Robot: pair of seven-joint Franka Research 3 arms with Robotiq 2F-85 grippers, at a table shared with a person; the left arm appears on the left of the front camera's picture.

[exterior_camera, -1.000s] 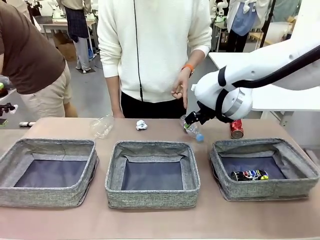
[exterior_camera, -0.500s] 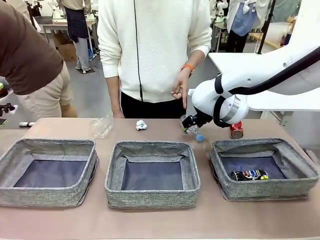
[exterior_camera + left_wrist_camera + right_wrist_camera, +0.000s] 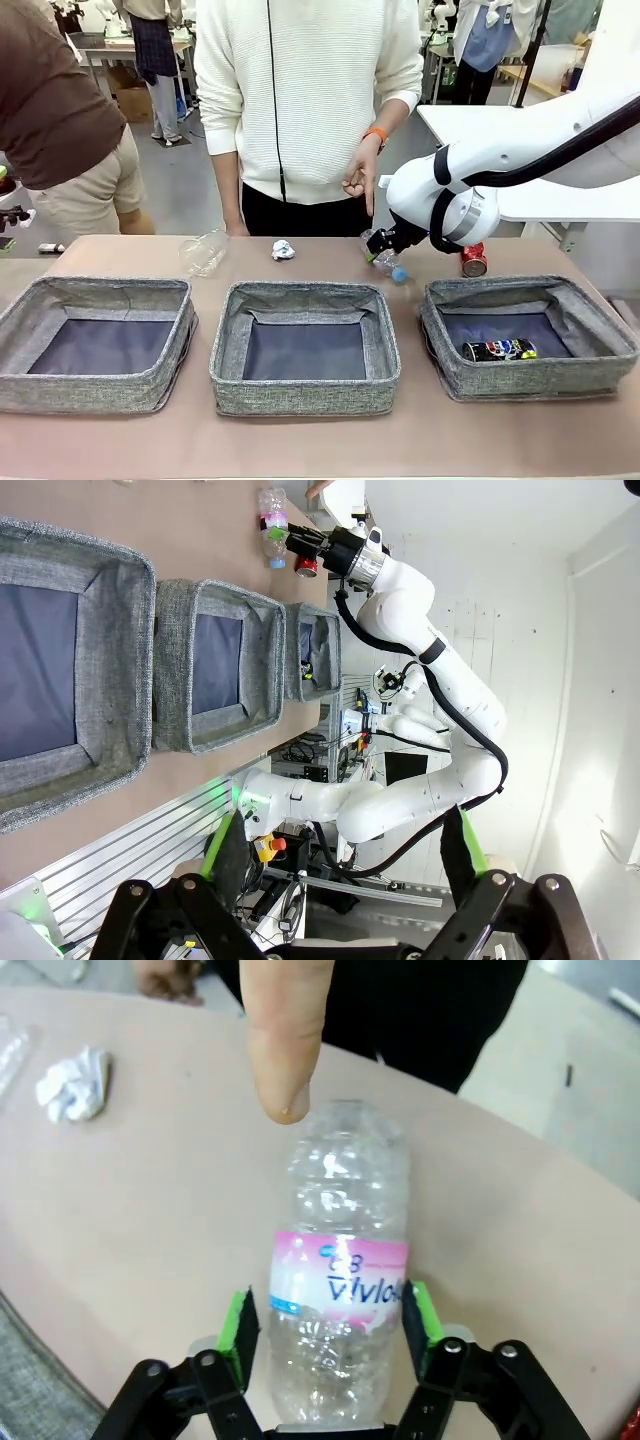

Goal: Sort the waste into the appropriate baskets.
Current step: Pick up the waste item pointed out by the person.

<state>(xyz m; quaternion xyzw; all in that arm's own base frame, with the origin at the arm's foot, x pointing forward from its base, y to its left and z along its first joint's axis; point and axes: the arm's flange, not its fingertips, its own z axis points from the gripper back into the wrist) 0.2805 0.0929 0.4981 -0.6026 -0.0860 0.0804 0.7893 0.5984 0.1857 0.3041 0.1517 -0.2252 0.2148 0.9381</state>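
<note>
Front view first: the right arm reaches across the far side of the tabletop [image 3: 300, 440]. Its right fingers [image 3: 378, 252] are down at the pink-labelled bottle [image 3: 392, 266]. That bottle lies on the tabletop, behind the gap between the middle basket [image 3: 300, 293] and the right basket [image 3: 530, 285]. A person's hand [image 3: 358, 180] points down just above it. The red can [image 3: 473, 259] lies just behind the right basket, and the dark can [image 3: 498, 350] lies inside that basket. Further left along the far edge sit the paper ball [image 3: 283, 250] and the crushed bottle [image 3: 203, 253], the ball behind the middle basket and the crushed bottle behind the gap to its left.

Left wrist view now: the left fingers [image 3: 215, 850] are spread wide with nothing between them, up off the tabletop. The three baskets run sideways in a row, and the bottle shows small at the top beside the other arm.

Right wrist view: the green pads [image 3: 238, 1335] sit either side of the bottle, level with its pink label. They are hard up against it, but I cannot tell whether they actually squeeze it. The person's pointing finger [image 3: 285, 1040] comes down right by the bottle's far end, and the paper ball lies off to the left.
</note>
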